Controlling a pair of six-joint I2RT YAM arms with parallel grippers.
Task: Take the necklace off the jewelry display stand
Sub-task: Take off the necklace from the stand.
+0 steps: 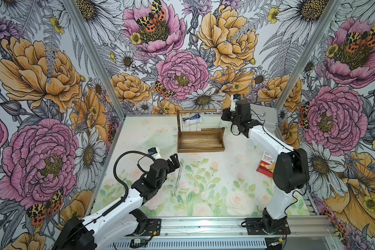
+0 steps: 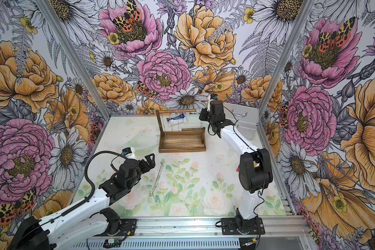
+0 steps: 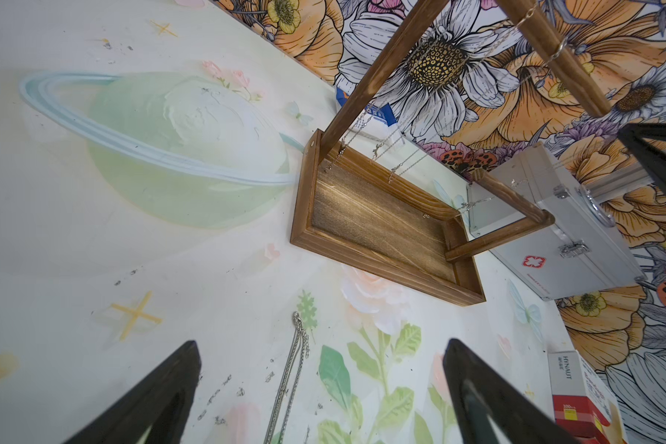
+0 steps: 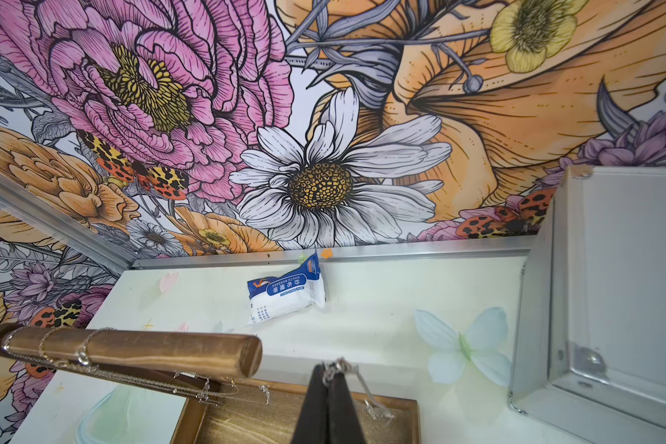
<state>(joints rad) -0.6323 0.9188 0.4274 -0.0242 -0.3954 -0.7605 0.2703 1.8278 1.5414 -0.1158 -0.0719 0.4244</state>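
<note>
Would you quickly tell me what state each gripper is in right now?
Left gripper: open, holding nothing.
Right gripper: shut on a silver necklace.

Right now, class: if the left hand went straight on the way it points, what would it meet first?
Probably the jewelry display stand, at its tray's near rim: the open left hand aims there. The loose necklace on the table lies under its line, though depth is unclear.
</note>
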